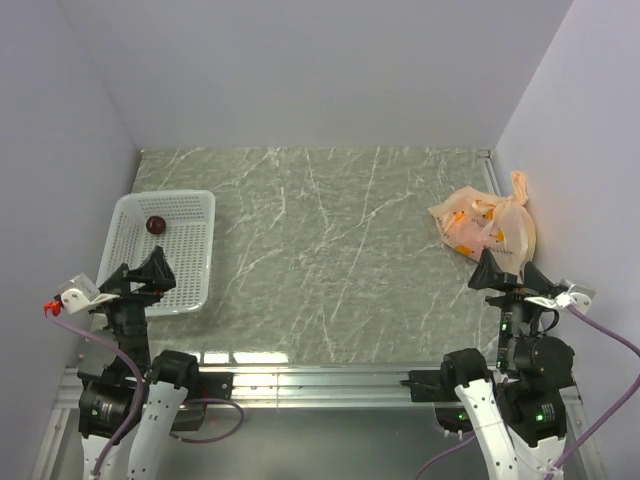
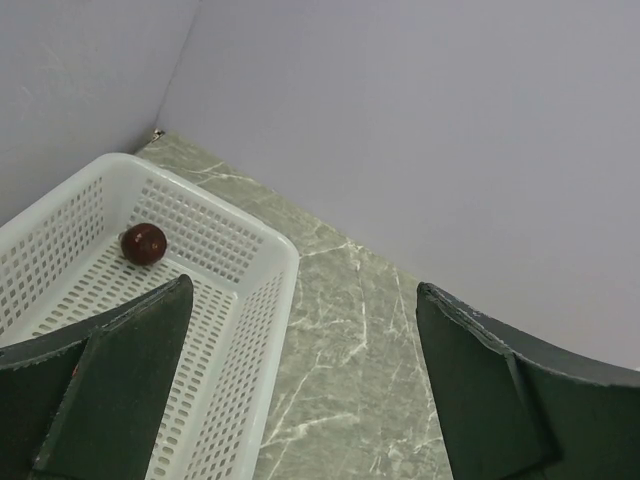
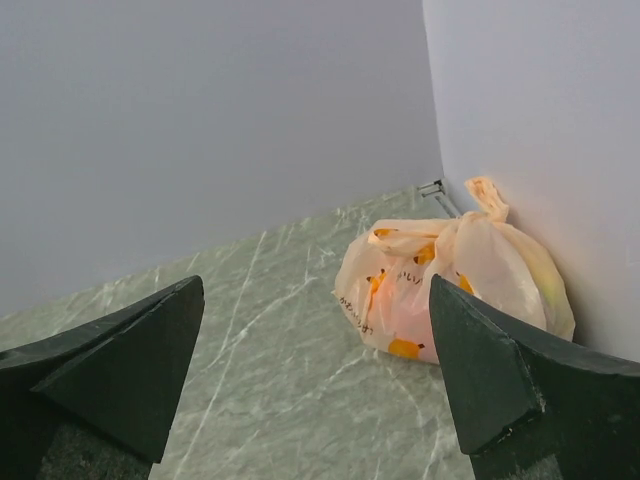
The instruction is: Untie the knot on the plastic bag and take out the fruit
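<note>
Overhead and wrist views of the two-arm rig. We see the plastic bag (image 1: 487,228) lying on the far right of the grey-green marbled desk (image 1: 330,250), pressed into the angle where the desk meets the right wall (image 1: 590,150). The bag is pale peach-orange and translucent, with small orange-yellow printed marks on its crinkled skin. Its knot (image 1: 517,186) is tied and stands at the top of the bag on the wall side, one ear-like end pointing up. In the right wrist view, the bag (image 3: 450,285) shows soft yellow and orange shapes through the plastic, though we cannot tell the individual pieces apart. The knot (image 3: 487,195) touches the wall. The right fingers (image 1: 488,268) are spread apart and hold nothing. They hover just on the near side of the bag without touching it, and the right wrist view frames the bag between the two dark fingers (image 3: 110,370). On the left of the desk sits a white basket (image 1: 165,196) of perforated plastic. One dark maroon fruit (image 1: 156,226) lies alone near its far end. The left fingers (image 1: 158,268) are likewise parted and empty, poised over the near end of the basket. In the left wrist view, the maroon fruit (image 2: 144,243) rests on the basket floor, beyond the left fingers (image 2: 120,380) and inside the basket rim (image 2: 270,240).
</note>
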